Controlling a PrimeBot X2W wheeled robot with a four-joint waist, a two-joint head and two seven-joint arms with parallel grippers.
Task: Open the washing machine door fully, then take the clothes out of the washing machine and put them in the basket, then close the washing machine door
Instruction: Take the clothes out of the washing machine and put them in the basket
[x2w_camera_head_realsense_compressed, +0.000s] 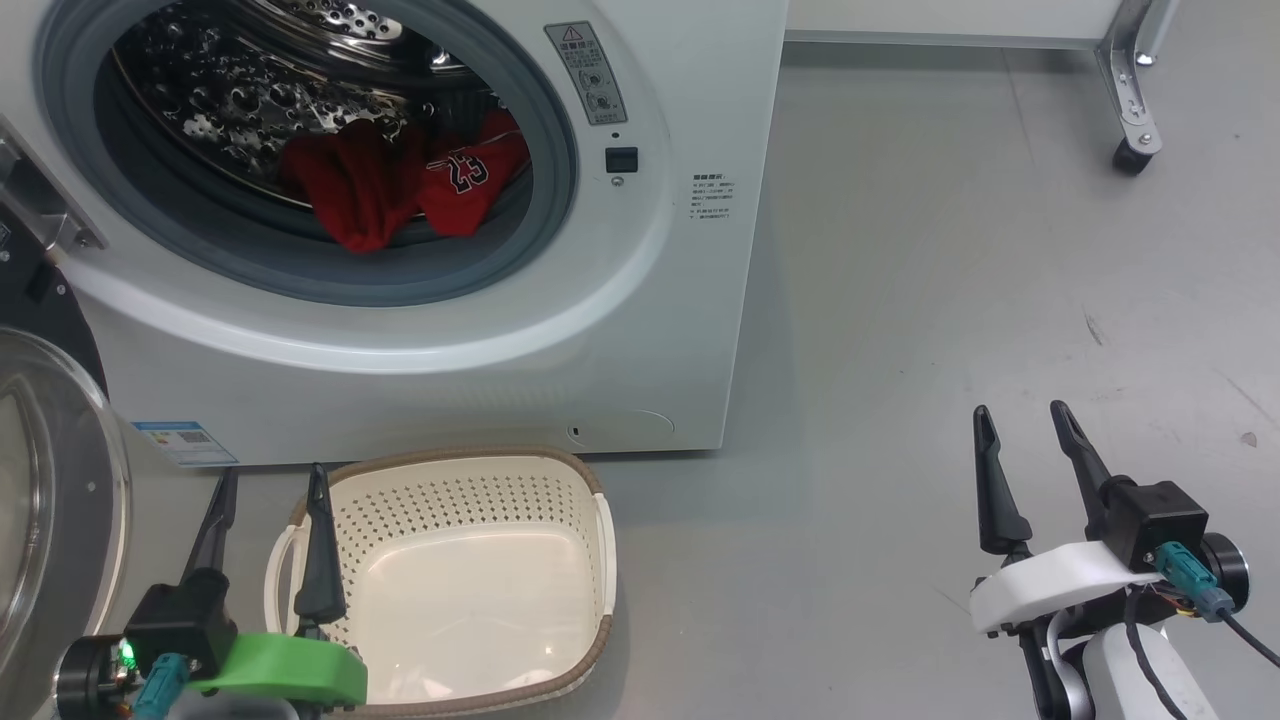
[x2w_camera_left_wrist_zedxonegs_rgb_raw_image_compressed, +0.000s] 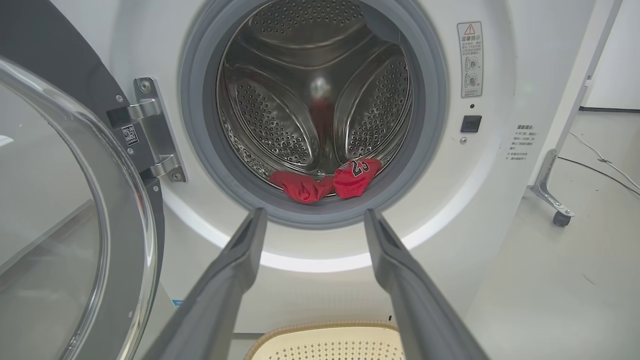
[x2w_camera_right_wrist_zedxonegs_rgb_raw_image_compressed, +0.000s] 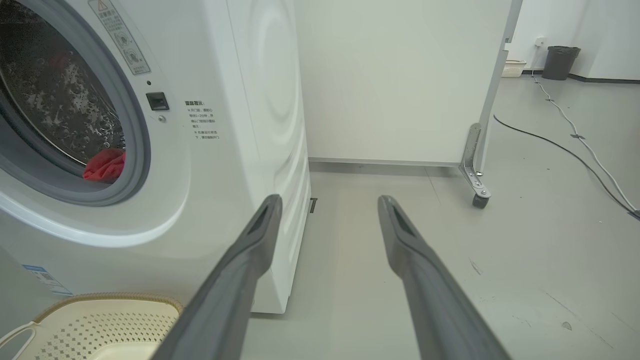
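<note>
The white washing machine (x2w_camera_head_realsense_compressed: 640, 330) stands with its round door (x2w_camera_head_realsense_compressed: 55, 500) swung open to the left, its glass bowl (x2w_camera_left_wrist_zedxonegs_rgb_raw_image_compressed: 55, 225) near my left gripper. Red clothes (x2w_camera_head_realsense_compressed: 400, 180) lie at the front of the steel drum, one showing the number 23 (x2w_camera_left_wrist_zedxonegs_rgb_raw_image_compressed: 356, 176); a red corner (x2w_camera_right_wrist_zedxonegs_rgb_raw_image_compressed: 105, 165) peeks out in the right wrist view. The cream basket (x2w_camera_head_realsense_compressed: 590, 580) sits empty on the floor before the machine. My left gripper (x2w_camera_head_realsense_compressed: 272, 482) is open over the basket's left rim. My right gripper (x2w_camera_head_realsense_compressed: 1022, 418) is open above bare floor to the right.
Grey floor (x2w_camera_head_realsense_compressed: 950, 300) stretches right of the machine. A white panel on a castor leg (x2w_camera_head_realsense_compressed: 1132, 150) stands at the back right. Cables (x2w_camera_right_wrist_zedxonegs_rgb_raw_image_compressed: 565, 145) run along the floor, and a dark bin (x2w_camera_right_wrist_zedxonegs_rgb_raw_image_compressed: 560, 62) sits far off.
</note>
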